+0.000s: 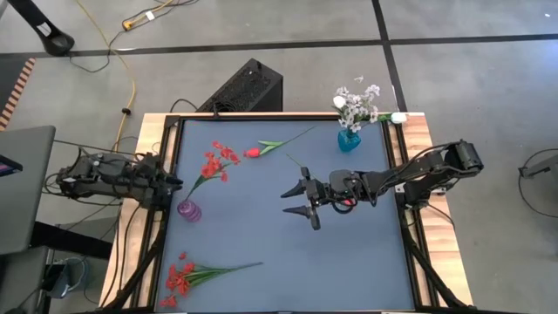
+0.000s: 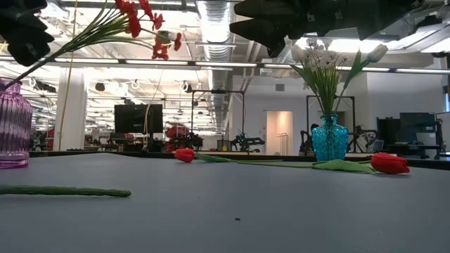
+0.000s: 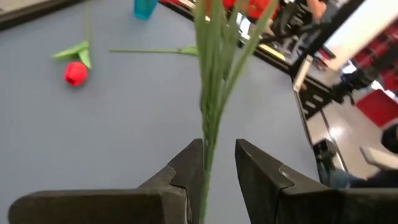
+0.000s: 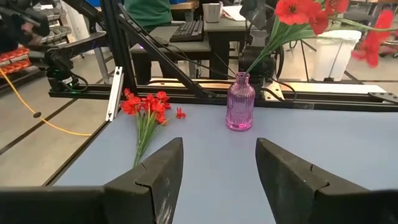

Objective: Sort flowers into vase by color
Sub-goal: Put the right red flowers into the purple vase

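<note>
The red flower spray [image 1: 214, 164] stands in the purple vase [image 1: 188, 209], its stem slanting up and away from the left gripper [image 1: 171, 185], which sits just beside the vase. The stem runs between that gripper's slightly parted fingers [image 3: 186, 174]; a grip cannot be confirmed. The right gripper [image 1: 299, 201] hovers mid-counter, fingers wide apart and empty.

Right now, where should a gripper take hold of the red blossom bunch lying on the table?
I would grip its bare stem from straight above: the red blossom bunch lies flat, and that thin end points toward the middle of the table, clear of blossoms.
</note>
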### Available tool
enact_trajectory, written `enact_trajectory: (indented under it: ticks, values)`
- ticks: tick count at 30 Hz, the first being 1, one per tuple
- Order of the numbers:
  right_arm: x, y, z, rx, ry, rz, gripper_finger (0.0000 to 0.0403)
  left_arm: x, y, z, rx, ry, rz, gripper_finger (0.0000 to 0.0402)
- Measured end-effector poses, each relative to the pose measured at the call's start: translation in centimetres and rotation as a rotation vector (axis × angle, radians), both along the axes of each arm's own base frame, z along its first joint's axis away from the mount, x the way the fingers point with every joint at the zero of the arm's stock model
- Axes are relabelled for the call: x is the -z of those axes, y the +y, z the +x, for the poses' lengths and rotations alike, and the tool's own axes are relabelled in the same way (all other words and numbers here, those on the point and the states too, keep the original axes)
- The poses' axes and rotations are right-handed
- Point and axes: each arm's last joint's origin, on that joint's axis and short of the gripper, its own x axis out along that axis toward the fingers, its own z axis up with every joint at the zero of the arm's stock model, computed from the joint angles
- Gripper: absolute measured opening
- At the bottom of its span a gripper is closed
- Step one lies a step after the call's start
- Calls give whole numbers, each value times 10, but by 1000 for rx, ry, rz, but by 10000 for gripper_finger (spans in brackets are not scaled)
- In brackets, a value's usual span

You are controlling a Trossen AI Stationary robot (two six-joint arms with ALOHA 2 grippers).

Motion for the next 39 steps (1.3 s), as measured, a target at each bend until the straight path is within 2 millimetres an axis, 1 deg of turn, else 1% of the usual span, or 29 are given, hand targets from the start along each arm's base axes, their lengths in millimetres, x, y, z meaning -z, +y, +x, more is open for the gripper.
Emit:
enact_trajectory:
  ticks: [5,11,14,20,22,26,29,32,39]
  values:
    - [0,0,0,-2,-3,-16,227,-3,1,0,-57,-12,-9,81]
    - [0,-3,0,9,-2,-17,227,-11,-1,13,-42,20,-15,81]
    - [0,-5,1,12,-2,-17,227,-25,-1,18,-32,76,9,81]
    - [0,-4,1,12,-1,-20,227,-64,0,20,-65,207,76,81]
    - [0,-4,0,11,0,-25,227,-70,0,27,-75,218,98,81]
    - [1,-4,0,9,2,-26,227,-70,-4,51,-16,283,145,86]
    - [2,-4,0,9,16,-29,227,-71,-5,61,21,347,180,102]
    - [3,-4,0,8,28,-30,227,-73,-6,66,21,380,180,127]
    - [5,-3,-1,-24,48,-28,227,-68,-7,78,1,463,138,209]
